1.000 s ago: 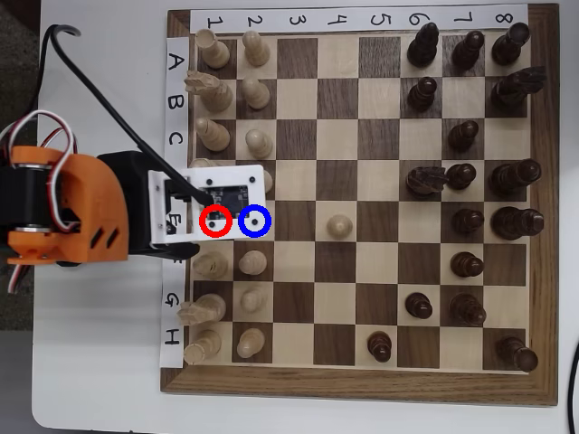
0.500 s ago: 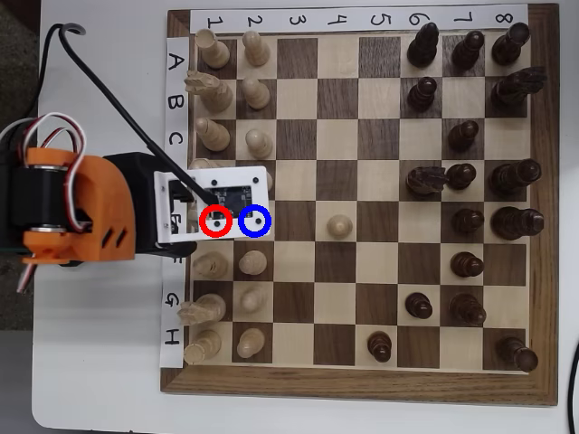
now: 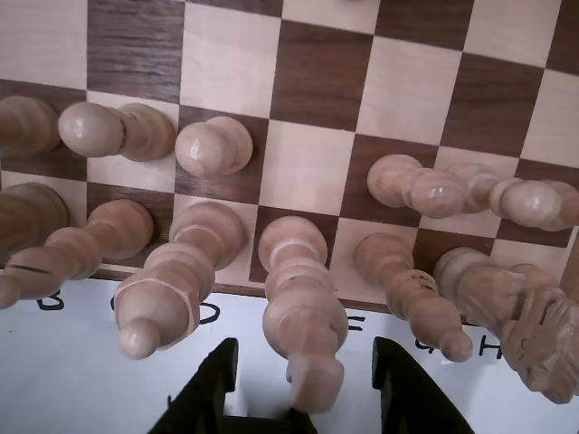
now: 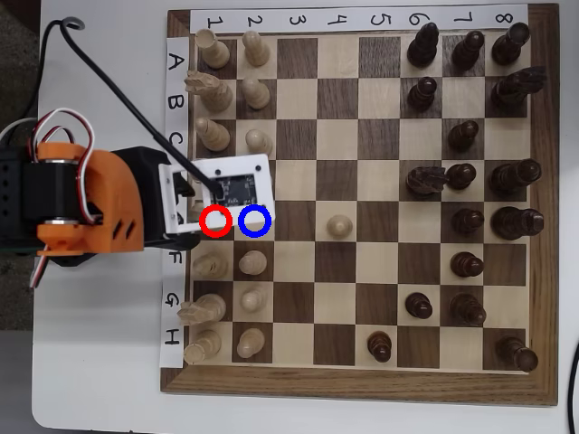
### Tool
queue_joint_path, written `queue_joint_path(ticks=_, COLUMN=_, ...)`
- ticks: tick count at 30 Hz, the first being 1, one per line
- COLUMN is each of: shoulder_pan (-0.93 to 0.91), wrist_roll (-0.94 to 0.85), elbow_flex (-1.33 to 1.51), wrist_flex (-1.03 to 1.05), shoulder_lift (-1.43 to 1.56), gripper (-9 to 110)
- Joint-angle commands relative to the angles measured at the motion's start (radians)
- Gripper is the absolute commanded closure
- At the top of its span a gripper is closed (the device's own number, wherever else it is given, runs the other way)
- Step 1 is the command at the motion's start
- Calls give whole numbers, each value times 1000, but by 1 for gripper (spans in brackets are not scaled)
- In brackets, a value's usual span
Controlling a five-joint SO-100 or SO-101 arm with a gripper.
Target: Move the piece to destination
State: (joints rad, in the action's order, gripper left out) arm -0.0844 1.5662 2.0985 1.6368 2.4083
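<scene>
The black fingers [image 3: 210, 393] stood open in the wrist view, one on each side of the piece [image 3: 303, 298], with its small blocky top showing between them and no clear contact yet. The piece stood on the back row at the near edge of the board [image 3: 231, 59]. From overhead the arm [image 4: 90, 203] covered it, with the red ring [image 4: 215, 221] marking about where it stood.

The likely trouble was crowding. A tall pale neighbour [image 3: 172, 289] leaned close on the left in that view and another [image 3: 407, 289] on the right, so a finger closing wide or coming down off-centre could have knocked either one over. Grasping only the narrow top could have let the piece swing or slip out during the lift.

The blue-ringed square [image 4: 255, 221] lay directly ahead, seen as the bare light square [image 3: 308, 167] in the wrist view. Pawns flanked it, one [image 3: 213, 145] to the left and one [image 3: 407, 185] to the right, leaving a narrow lane. Beyond it the board's middle was open, and the bare surface [image 4: 99, 362] lay behind the arm.
</scene>
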Motion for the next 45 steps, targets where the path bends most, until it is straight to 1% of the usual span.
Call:
queue_joint_path(ticks=1, shoulder_pan=5, wrist_roll=-3, elbow_flex=11, wrist_flex=-26, shoulder_lift=-2, gripper=83)
queue_joint_path(ticks=21, shoulder_pan=-25, wrist_roll=-34, elbow_flex=109, wrist_flex=-132, shoulder_lift=17, gripper=83)
queue_joint_path(ticks=41, shoulder_pan=-29, wrist_roll=-41, elbow_flex=161, wrist_flex=-176, shoulder_lift=11, gripper=83)
queue_joint_path(ticks=45, shoulder_pan=-32, wrist_roll=-41, elbow_flex=167, wrist_flex=-179, shoulder_lift=12, gripper=85)
